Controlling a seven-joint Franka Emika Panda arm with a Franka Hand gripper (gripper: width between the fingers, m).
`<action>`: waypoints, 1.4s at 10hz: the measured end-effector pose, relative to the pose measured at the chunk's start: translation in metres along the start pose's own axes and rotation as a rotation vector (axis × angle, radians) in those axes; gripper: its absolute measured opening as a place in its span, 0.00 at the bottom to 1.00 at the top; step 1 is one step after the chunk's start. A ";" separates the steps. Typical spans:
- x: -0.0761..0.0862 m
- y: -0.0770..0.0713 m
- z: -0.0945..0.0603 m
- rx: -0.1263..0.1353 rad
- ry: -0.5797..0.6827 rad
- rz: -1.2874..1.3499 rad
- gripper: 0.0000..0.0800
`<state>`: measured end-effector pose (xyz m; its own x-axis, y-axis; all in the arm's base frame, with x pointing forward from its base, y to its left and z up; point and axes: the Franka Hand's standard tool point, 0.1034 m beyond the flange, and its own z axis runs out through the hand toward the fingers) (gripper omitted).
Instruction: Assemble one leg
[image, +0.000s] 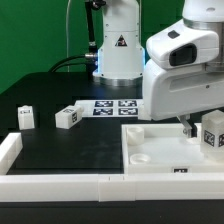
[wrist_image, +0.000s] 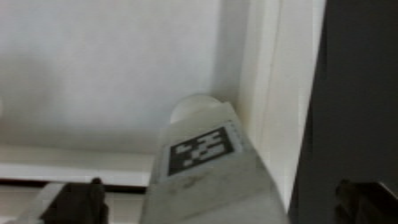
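Observation:
A white leg (wrist_image: 210, 160) with a black-and-white tag stands upright on the large white panel (wrist_image: 107, 70), between my gripper (wrist_image: 222, 205) fingers. Both dark fingertips (wrist_image: 80, 203) stand apart from the leg's sides, so the gripper is open around it and not touching it. In the exterior view this leg (image: 213, 135) sits at the panel's (image: 165, 150) right side, just under the gripper (image: 192, 126). Two more legs (image: 25, 117) (image: 68, 117) lie on the black table at the exterior view's left.
The marker board (image: 110, 106) lies in front of the robot base (image: 120, 50). A low white rim (image: 60, 185) runs along the near table edge and up the exterior view's left side. The panel has a round socket (image: 143, 157).

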<state>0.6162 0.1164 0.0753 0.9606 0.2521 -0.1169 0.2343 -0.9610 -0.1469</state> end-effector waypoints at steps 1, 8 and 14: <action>0.000 0.000 0.000 0.000 0.000 -0.061 0.81; -0.001 0.002 0.000 0.001 0.000 -0.045 0.36; 0.004 -0.001 0.001 0.014 0.036 0.859 0.36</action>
<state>0.6200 0.1182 0.0740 0.8085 -0.5658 -0.1617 -0.5775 -0.8157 -0.0336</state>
